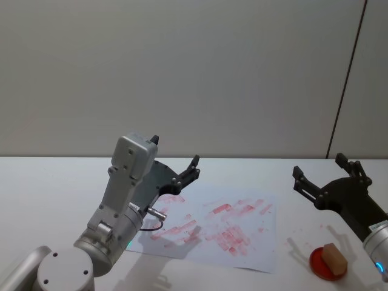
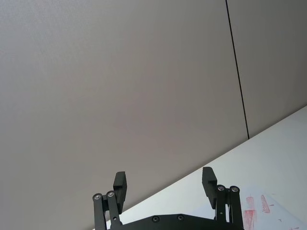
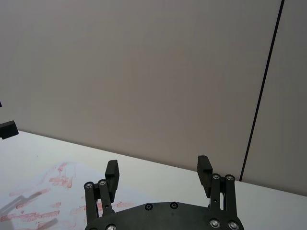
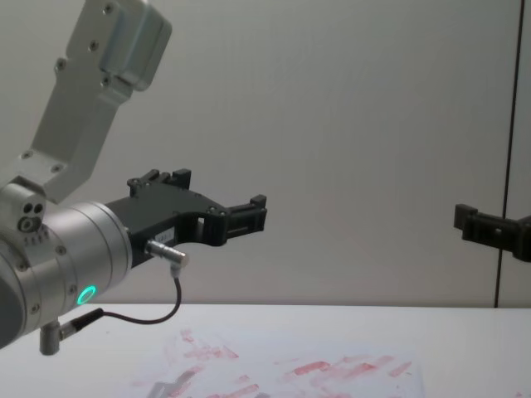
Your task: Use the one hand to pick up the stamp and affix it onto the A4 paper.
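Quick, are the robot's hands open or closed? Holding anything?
Left end effector: open, holding nothing.
Right end effector: open, holding nothing.

White flat-topped table point(image 1: 48, 182), two things lying on it.
A thin white sheet of A4 paper point(image 1: 213, 228), smeared with many red-pink rectangular ink prints, lies flat near the middle. A small round red dish point(image 1: 315, 262) sits on the bare top to its right, apart from it, with faint pink smudges between them.

A4 paper point(image 1: 259, 242): 1 | stamp point(image 1: 334, 257): 1, right of A4 paper | red dish point(image 1: 316, 264): 1, right of A4 paper | grippers: 2, left gripper point(image 1: 175, 150), right gripper point(image 1: 319, 165)
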`<act>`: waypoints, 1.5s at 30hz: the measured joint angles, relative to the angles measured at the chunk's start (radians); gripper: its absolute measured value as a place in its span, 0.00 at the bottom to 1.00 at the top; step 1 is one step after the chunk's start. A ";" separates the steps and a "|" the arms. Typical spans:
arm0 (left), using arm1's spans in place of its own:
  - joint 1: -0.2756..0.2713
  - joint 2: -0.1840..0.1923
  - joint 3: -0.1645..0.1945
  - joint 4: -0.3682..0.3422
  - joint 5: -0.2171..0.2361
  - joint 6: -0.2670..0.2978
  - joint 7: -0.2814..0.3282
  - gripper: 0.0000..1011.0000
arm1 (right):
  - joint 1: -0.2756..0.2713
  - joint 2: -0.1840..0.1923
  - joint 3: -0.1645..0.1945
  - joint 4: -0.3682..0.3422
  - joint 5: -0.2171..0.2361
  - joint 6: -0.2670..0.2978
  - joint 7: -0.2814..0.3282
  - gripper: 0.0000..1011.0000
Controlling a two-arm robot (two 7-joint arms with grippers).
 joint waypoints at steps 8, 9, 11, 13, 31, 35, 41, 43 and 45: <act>0.000 0.000 0.000 0.000 0.000 0.000 0.000 0.99 | 0.000 0.000 0.000 0.000 0.000 0.000 0.000 0.99; 0.000 0.000 0.000 0.000 0.000 0.000 0.000 0.99 | 0.000 0.000 0.000 0.000 0.000 0.000 0.000 0.99; 0.000 0.000 0.000 0.000 0.000 0.000 0.000 0.99 | 0.000 0.000 0.000 0.000 0.000 0.000 0.000 0.99; 0.000 0.000 0.000 0.000 0.000 0.000 0.000 0.99 | 0.000 0.000 0.000 0.000 0.000 0.000 0.000 0.99; 0.000 0.000 0.000 0.000 0.000 0.000 0.000 0.99 | -0.001 0.000 0.001 -0.003 0.002 0.003 0.001 0.99; 0.000 0.000 0.000 0.000 0.000 0.000 0.000 0.99 | -0.009 0.006 0.004 -0.017 0.011 0.010 0.001 0.99; 0.000 0.000 0.000 0.000 0.000 0.000 0.000 0.99 | -0.050 0.036 0.019 -0.061 0.042 0.035 -0.010 0.99; 0.000 0.000 0.000 0.000 0.000 0.000 0.000 0.99 | -0.076 0.055 0.027 -0.083 0.058 0.048 -0.018 0.99; 0.000 0.000 0.000 0.000 0.000 0.000 0.000 0.99 | -0.092 0.067 0.033 -0.097 0.067 0.056 -0.023 0.99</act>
